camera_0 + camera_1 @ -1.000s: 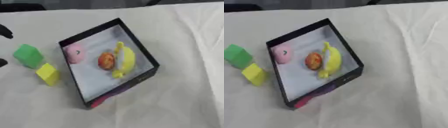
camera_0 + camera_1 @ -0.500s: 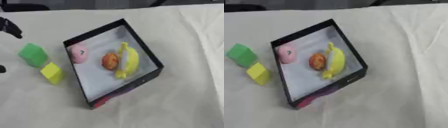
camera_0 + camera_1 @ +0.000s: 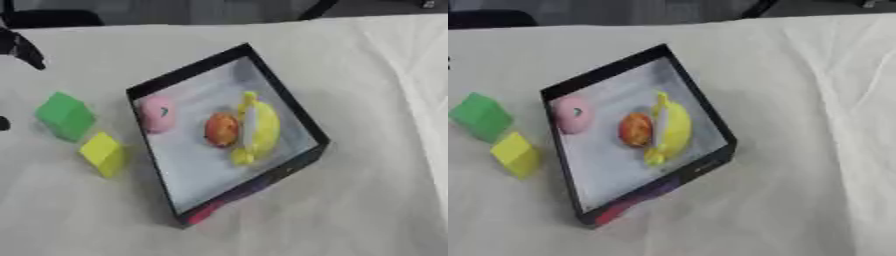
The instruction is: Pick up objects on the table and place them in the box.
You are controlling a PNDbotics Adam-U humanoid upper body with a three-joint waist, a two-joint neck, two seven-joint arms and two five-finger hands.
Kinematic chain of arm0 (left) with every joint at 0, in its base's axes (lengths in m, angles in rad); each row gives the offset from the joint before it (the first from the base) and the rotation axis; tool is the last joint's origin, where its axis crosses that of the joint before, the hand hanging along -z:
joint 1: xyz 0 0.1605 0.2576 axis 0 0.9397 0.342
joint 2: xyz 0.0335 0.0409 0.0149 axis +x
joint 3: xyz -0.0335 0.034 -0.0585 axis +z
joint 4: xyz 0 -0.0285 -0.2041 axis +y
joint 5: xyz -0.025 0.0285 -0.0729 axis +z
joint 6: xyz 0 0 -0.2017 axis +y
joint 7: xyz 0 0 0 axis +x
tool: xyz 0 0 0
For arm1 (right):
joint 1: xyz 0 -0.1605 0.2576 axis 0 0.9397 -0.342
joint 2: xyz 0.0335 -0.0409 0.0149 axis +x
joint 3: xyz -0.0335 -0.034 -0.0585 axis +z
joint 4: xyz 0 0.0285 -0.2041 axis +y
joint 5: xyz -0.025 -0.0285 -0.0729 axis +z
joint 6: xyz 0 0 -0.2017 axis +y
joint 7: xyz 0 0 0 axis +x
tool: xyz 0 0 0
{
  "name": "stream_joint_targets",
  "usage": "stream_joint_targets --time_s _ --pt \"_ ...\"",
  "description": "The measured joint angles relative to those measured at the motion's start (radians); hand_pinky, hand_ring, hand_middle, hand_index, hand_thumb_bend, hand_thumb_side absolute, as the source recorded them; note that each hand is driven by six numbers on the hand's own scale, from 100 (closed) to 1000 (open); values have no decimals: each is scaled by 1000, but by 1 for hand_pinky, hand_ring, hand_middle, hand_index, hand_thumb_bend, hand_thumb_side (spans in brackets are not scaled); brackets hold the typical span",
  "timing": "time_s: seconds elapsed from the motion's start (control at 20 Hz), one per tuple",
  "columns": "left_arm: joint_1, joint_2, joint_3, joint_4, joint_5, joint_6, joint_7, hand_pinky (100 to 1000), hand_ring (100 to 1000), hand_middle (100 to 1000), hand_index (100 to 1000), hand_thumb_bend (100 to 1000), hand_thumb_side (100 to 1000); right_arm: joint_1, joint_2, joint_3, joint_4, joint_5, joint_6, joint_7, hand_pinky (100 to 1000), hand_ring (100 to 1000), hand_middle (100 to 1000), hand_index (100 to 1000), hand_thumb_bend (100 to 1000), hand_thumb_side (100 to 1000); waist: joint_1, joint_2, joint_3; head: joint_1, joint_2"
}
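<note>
A black box point(image 3: 287, 95) with a pale floor sits askew in the middle of the white-clothed table. Inside it lie a yellow banana point(image 3: 258, 127), a round orange fruit point(image 3: 220, 129) and a pink object point(image 3: 157, 112). Left of the box, on the cloth, stand a green cube point(image 3: 63, 115) and a yellow cube point(image 3: 103, 152). My left hand point(image 3: 19, 47) shows only as black parts at the left edge, above and beside the green cube, touching neither cube. My right hand is out of view.
The white cloth point(image 3: 367, 200) has folds along its right side. Dark shapes point(image 3: 52, 17) lie beyond the table's far edge. A red and purple patch shows on the box's near outer wall point(image 3: 219, 202).
The whole picture has shifted slightly, so the camera moved. The black part of my left hand at the left edge has moved a little. The cubes and the box's contents stay put.
</note>
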Motion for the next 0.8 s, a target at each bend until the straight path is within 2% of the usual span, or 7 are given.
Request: stream_joint_targets --time_s 0.05,0.1,0.25,0.8 --pt "-4 -3 -3 11 -5 -5 -1 917 903 834 848 600 100 0 0 0 0 0 0 0 897 725 690 818 100 543 0 0 0 0 0" --pt "-9 -5 -6 20 -12 -7 -1 917 903 835 851 606 100 0 0 0 0 0 0 0 898 725 690 818 100 543 0 0 0 2 0" --pt "-51 -24 -20 68 -56 -13 -7 916 902 835 861 618 100 1 0 0 0 5 0 1 897 724 689 817 100 544 0 14 -4 13 -4" --pt "-113 -76 -60 198 -136 -69 -20 917 902 831 854 627 100 9 1 -3 0 11 7 1 897 719 685 808 100 543 0 19 -12 29 -17"
